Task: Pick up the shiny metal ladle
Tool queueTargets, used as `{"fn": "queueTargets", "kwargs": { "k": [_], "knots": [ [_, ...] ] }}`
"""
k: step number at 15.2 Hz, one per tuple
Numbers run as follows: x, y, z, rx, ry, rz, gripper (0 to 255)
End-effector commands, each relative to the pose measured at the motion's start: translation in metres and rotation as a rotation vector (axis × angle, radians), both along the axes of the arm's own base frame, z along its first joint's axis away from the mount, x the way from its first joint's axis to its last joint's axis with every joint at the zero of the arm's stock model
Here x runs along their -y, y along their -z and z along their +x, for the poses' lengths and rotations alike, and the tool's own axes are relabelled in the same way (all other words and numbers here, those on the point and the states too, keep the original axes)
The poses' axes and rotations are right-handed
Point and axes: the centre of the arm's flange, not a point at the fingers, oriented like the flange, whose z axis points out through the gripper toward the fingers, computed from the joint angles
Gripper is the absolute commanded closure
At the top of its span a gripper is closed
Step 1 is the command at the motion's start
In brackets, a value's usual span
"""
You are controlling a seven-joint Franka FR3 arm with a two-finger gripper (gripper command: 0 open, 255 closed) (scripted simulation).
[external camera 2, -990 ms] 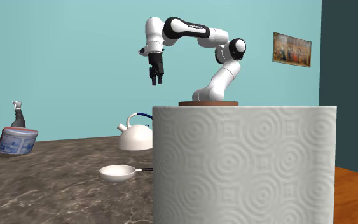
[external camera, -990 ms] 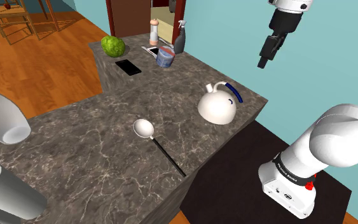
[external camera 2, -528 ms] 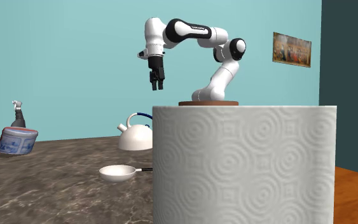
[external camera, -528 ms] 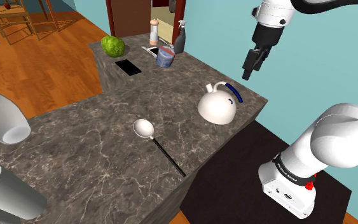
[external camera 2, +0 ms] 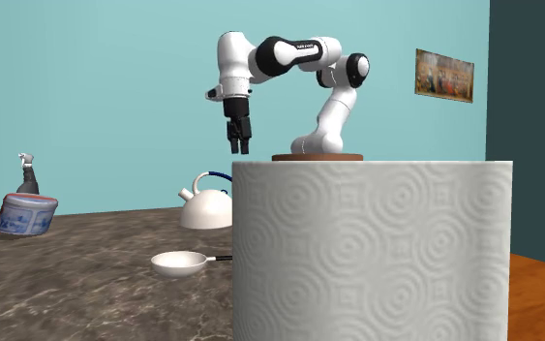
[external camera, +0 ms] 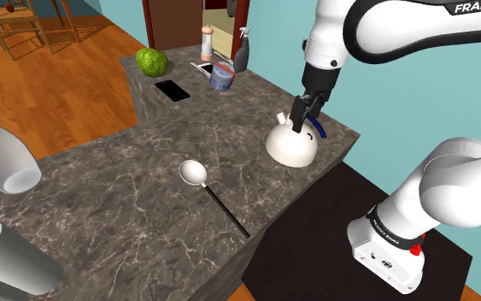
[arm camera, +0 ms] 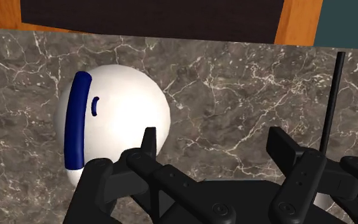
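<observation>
the ladle [external camera: 215,198] lies flat on the marbled counter [external camera: 119,192], its pale bowl toward the shoulder view's left and its thin black handle running down and right to the counter's near edge, so its long axis slants across the slab. the pincer [external camera: 297,118] hangs in the air over the white kettle [external camera: 292,147] with the blue handle. from there the ladle lies down and to the shoulder view's left, well apart and lower. the coming move, as i judge it, is a travel that way plus a descent, with the fingers set across the handle rather than along it. in the wrist view the pincer [arm camera: 214,143] is released, fingers standing apart with nothing between them. the kettle [arm camera: 114,114] sits on one side of it and the ladle's black handle [arm camera: 330,105] shows as a thin rod just outside the finger on the other side. in the second exterior view the pincer [external camera 2: 238,145] hangs high above the kettle [external camera 2: 205,210], and the ladle [external camera 2: 178,263] rests nearer the camera, its handle passing behind the paper towel roll [external camera 2: 372,252]. compared with a second ago, the arm has swung in from beyond the counter's far edge and dropped lower, so the pincer now sits over the kettle instead of against the teal wall. the ladle and kettle have not shifted.
</observation>
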Motion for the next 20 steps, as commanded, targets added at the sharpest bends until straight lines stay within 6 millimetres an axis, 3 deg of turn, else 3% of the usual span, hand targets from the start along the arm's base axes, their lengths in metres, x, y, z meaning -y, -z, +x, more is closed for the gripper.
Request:
{"fn": "queueTargets", "kwargs": {
  "k": [1,20],
  "knots": [
    [-0.023,0.017,0.004,0.0,0.007,-0.002,0],
    [-0.224,0.167,0.049,-0.013,0.053,-0.036,0]
  ]
}}
